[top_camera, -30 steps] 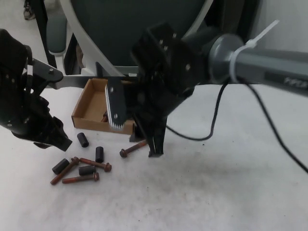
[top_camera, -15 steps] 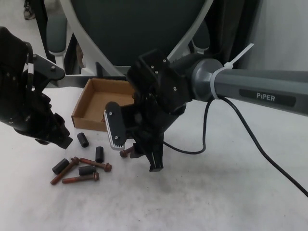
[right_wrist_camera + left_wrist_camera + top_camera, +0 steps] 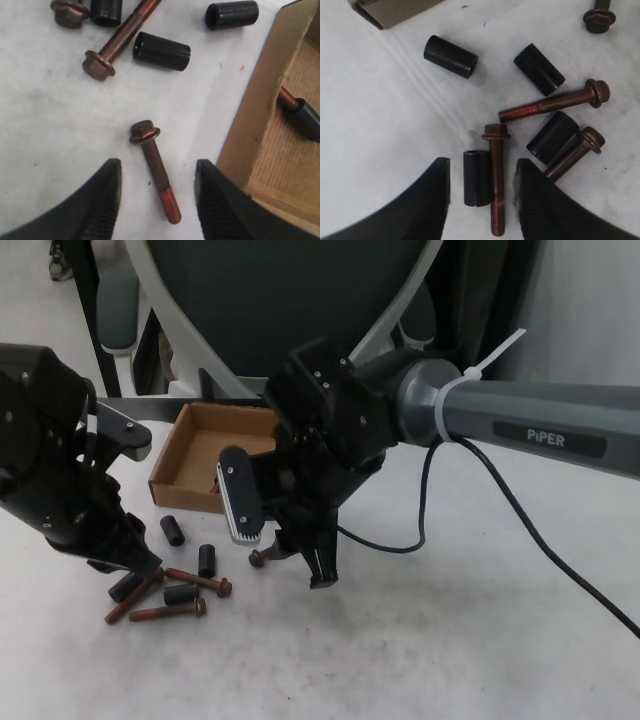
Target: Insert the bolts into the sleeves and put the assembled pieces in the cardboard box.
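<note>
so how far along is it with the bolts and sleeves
Done: one assembled bolt-and-sleeve piece lies in the brown cardboard box. In hand: nothing gripped; the left gripper hangs open over a black cylindrical sleeve and a copper-coloured bolt, the right gripper open over a lone bolt. Left: four sleeves and four bolts lie loose on the white bench.

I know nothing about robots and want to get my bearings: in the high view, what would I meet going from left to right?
Left gripper, by the loose bolts and sleeves → cardboard box → right gripper → grey arm tube with a white tie.
</note>
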Motion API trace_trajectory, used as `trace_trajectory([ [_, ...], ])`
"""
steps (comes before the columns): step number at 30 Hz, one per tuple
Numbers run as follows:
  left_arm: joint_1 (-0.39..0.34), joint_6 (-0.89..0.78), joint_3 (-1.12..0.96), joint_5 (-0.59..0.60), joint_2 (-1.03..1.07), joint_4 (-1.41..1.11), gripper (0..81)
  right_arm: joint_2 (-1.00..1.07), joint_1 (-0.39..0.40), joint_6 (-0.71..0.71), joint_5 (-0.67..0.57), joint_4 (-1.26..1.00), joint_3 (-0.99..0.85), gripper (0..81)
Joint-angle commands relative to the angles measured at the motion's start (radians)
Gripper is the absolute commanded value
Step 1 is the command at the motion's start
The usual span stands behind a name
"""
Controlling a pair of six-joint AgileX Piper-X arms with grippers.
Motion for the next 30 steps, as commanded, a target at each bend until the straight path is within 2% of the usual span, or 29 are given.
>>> trace_trajectory([
  [1,-0.002,-0.007,0.0,-0.009,0.002,-0.012,40.3,0.007,-0.006,0.007,-0.016,0.016,-0.021,43.8],
  [10,0.002,-0.03,-0.018,-0.007,0.053,-0.006,40.3,0.053,-0.006,0.023,-0.016,0.048,-0.083,43.8],
  [30,0.002,-0.048,-0.017,0.008,0.102,0.007,40.3,0.114,-0.02,0.056,-0.07,0.098,-0.085,43.8],
])
